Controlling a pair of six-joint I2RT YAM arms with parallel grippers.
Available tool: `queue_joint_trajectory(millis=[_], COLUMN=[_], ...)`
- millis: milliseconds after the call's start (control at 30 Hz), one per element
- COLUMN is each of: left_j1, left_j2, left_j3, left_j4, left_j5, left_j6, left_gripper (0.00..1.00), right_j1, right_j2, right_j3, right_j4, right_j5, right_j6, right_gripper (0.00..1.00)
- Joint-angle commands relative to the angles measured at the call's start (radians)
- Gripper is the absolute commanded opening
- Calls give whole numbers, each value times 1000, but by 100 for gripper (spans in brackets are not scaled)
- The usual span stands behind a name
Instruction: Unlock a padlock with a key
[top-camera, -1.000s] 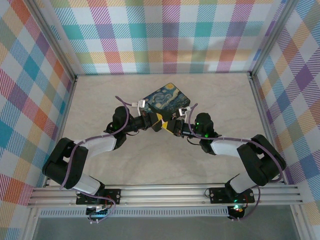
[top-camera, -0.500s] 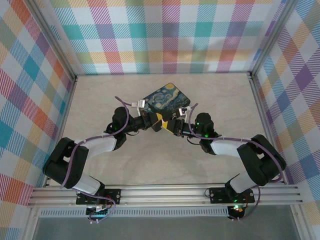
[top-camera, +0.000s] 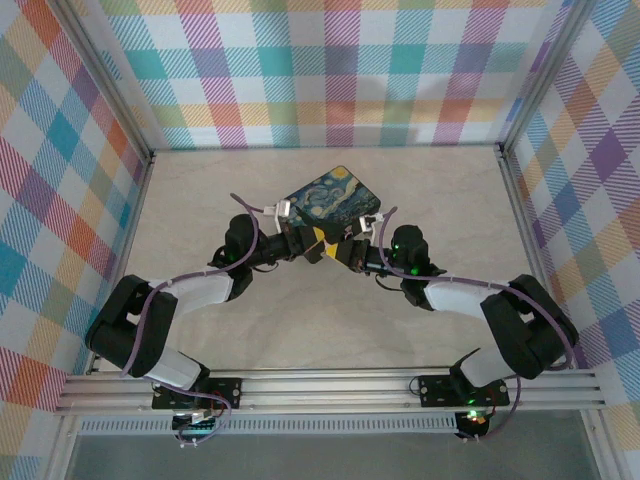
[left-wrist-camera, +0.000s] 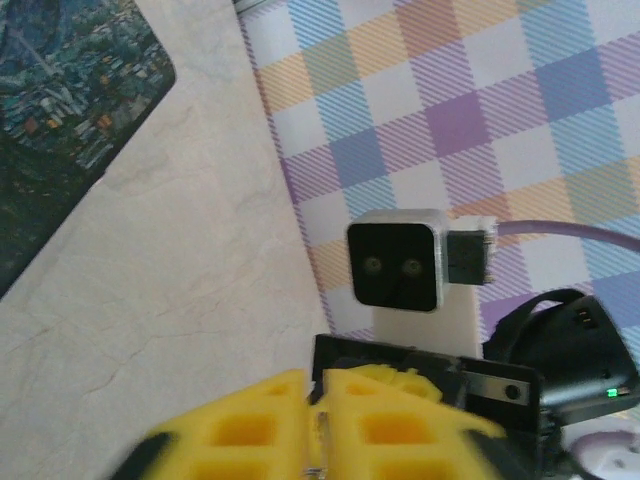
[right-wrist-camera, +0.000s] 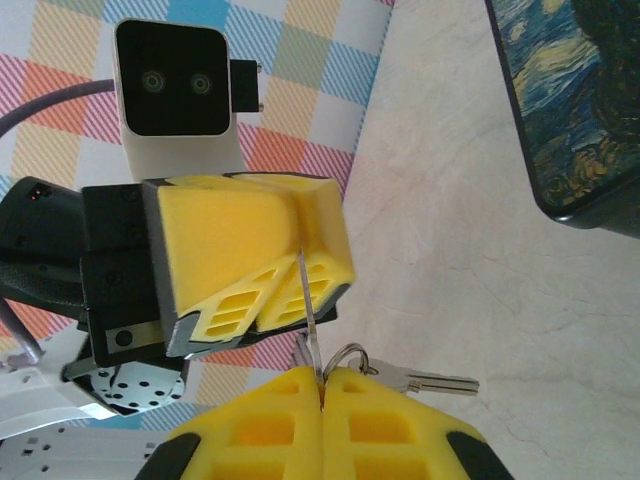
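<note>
Key transfer just in front of the box (top-camera: 333, 200).
The right gripper (right-wrist-camera: 322, 374) has just clamped fully shut on the key (right-wrist-camera: 309, 315), a thin blade seen edge-on. The left gripper (right-wrist-camera: 297, 238) is narrow around the other end; I cannot tell if it is gripping. Handover to the right appears under way.

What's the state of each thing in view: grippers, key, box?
left gripper: opening around the thin metal strip, facing the right gripper.
right gripper: shut on the strip's other end.
thin metal strip: pinched at the right gripper's end, bridging the two grippers.
key: on the key ring beside the right fingertips, not gripped.
box: lid on, lying flat, untouched.
</note>
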Motion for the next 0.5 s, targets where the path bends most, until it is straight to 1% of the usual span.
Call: queue_joint_trajectory(millis=[0,33,100,167,233,300,367,467], left_j1=[1,2,1,0,-5,-36,-95,-189], left_j2=[-30,-42,-66,-92,-121,-145,-153,-122], left_j3=[-3,2,11,25,51,95,147,214], left_j4=[-88,-117,-176,-239,-353,-496,-635,-791], left_j5=[-31,-39,-59,-82,-128,-200,-314,-504], left_j6=[48,61,90,116,157,215,250,236], left_gripper=[33,41,54,63,69,72,75,76], right_j1=[3,2,-5,-15,-40,-75,-130,-215], right_j2=[-67,-84,-108,-125,-136,-150,-167,-195], right_j3=[35,41,53,66,81,99,120,144], right_j4=[-160,-224,-323,-401,-480,-575,-681,-809], right_j5=[12,17,25,29,23,27,30,42], right_j6=[-127,-158,-212,-256,-300,-351,-406,-481], right_gripper=[0,0,0,0,0,0,0,0])
